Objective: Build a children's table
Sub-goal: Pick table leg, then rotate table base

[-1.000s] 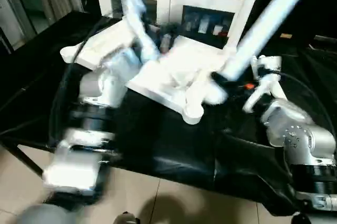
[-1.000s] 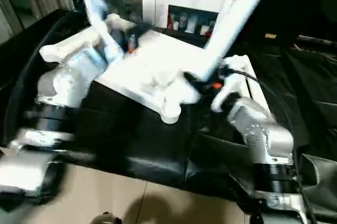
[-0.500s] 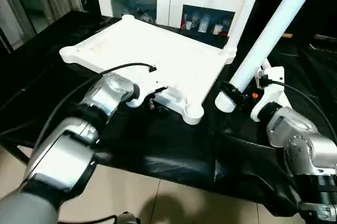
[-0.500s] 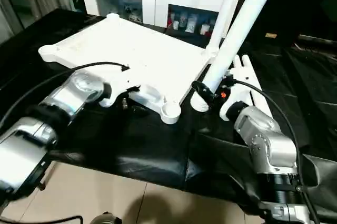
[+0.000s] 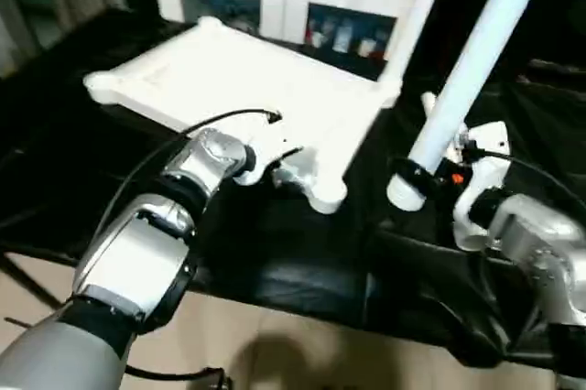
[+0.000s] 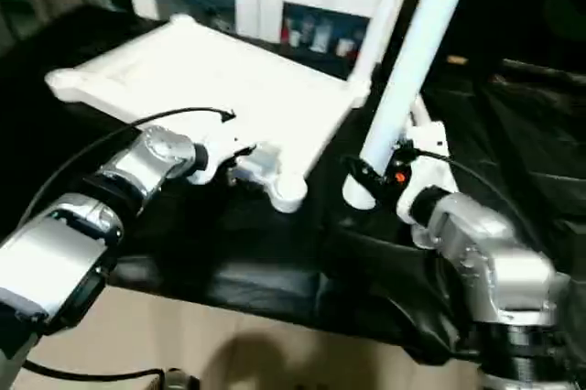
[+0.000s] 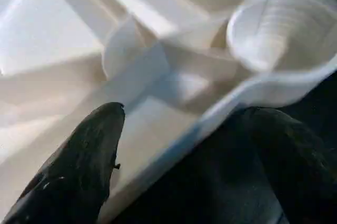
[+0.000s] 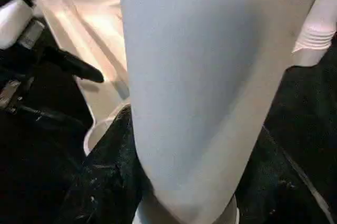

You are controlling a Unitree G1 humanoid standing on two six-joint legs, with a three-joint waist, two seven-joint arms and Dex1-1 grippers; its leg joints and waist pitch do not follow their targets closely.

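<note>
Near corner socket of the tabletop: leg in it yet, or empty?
Empty. The socket shows an open ribbed bore, and the right pincer holds the leg beside the tabletop.

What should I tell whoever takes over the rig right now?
Left gripper: jaws open, at the near edge of the upside-down tabletop, next to the empty corner socket.
Right gripper: shut on a loose leg, held tilted, its thick end just off that socket.
Done: one leg stands in the far right corner.
Left: seat the held leg; other corners look empty.
</note>
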